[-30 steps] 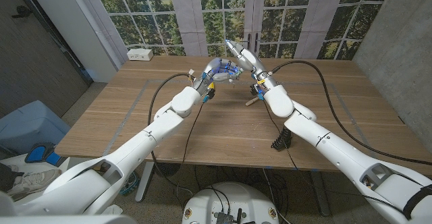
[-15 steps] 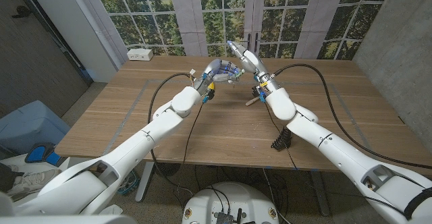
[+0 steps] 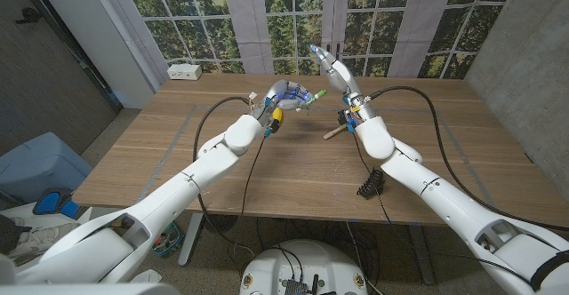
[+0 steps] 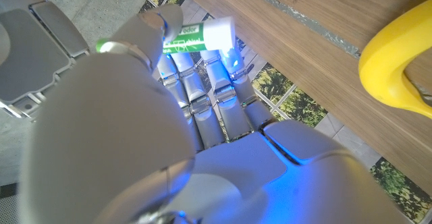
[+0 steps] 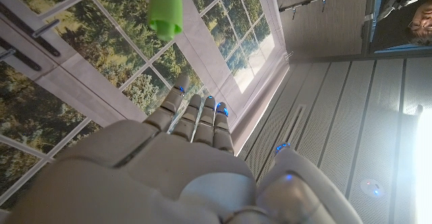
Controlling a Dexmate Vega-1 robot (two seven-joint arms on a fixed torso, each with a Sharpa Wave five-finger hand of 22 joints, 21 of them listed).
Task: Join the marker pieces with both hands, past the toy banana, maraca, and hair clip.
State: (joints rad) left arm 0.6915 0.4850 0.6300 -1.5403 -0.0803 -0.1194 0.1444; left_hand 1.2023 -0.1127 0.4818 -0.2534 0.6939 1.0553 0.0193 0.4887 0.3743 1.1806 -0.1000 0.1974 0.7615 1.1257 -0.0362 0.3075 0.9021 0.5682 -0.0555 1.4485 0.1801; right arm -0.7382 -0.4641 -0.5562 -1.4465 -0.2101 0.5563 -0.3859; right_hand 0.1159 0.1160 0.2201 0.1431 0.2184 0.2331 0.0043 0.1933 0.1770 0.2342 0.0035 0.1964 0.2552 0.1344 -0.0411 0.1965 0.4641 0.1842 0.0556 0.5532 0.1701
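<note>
Head view: both arms reach over the wooden worktop (image 3: 267,166) toward its far middle. The left robot hand (image 3: 289,95) hangs above the far part of the worktop, fingers curled around a marker (image 3: 313,95) whose green-and-white end pokes out to the right. Just under and left of that hand a slice of yellow banana (image 3: 276,115) shows, the rest covered by the wrist. The right robot hand (image 3: 332,67) is raised higher, just right of the left one, and apart from it. Its fingers point up against the window; a small blue light shows at the tips, and the hand is open and holds nothing. Near that wrist a short wooden stick lies on the worktop, perhaps the maraca (image 3: 335,132) handle, its head hidden by the arm. A black hair clip (image 3: 370,185) sits near the front edge by the right forearm. A white power strip (image 3: 185,70) sits at the far left corner.

Left wrist view: the left robot hand (image 4: 202,116) is blurred and close, its fingers folded on the marker (image 4: 196,36), label partly readable, the barrel cut off by the thumb. The banana (image 4: 395,62) curves in at the frame edge, lying on the wood.

Right wrist view: the right robot hand (image 5: 192,126) shows straight fingers side by side. A green cap (image 5: 165,5) hangs beyond them, top cut off; what holds it is hidden.
</note>
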